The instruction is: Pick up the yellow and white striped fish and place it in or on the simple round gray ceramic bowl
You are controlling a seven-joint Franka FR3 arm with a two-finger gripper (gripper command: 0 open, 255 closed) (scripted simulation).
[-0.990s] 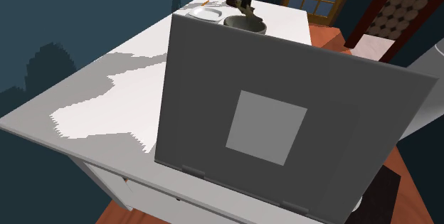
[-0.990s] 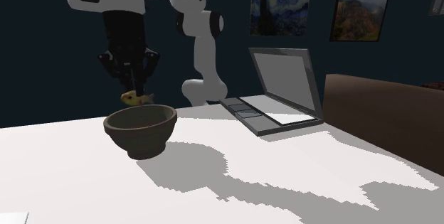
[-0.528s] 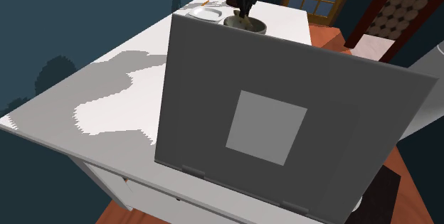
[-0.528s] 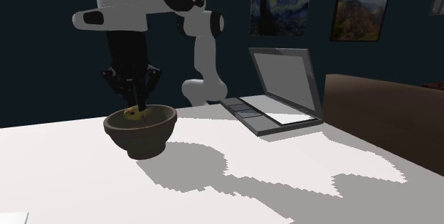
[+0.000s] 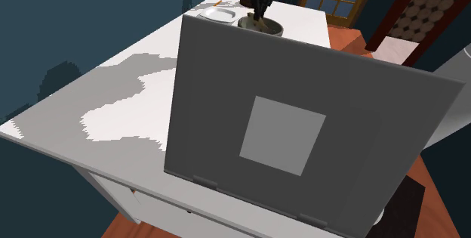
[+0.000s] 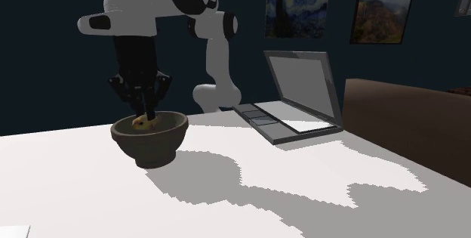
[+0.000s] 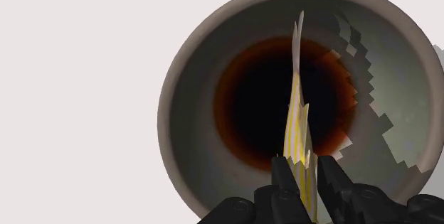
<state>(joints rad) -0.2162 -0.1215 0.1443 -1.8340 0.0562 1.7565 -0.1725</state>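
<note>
The yellow and white striped fish (image 7: 298,134) hangs edge-on between my black fingers, over the dark hollow of the round grey-brown bowl (image 7: 192,94). My gripper (image 7: 307,175) is shut on the fish. In the second exterior view the gripper (image 6: 146,114) reaches down into the bowl (image 6: 151,140), and the fish (image 6: 143,122) shows just above the rim. In the shoulder view the bowl (image 5: 262,26) stands at the table's far end with the gripper (image 5: 260,11) dipping into it.
An open laptop (image 6: 298,97) stands on the white table (image 6: 249,191); its grey lid (image 5: 302,134) blocks much of the shoulder view. A white plate (image 5: 217,13) lies beside the bowl. A brown chair back (image 6: 400,127) rises at the second exterior view's right.
The gripper has come down with the fish, from above the bowl's rim to inside the bowl. Its fingers stay shut on the fish.
</note>
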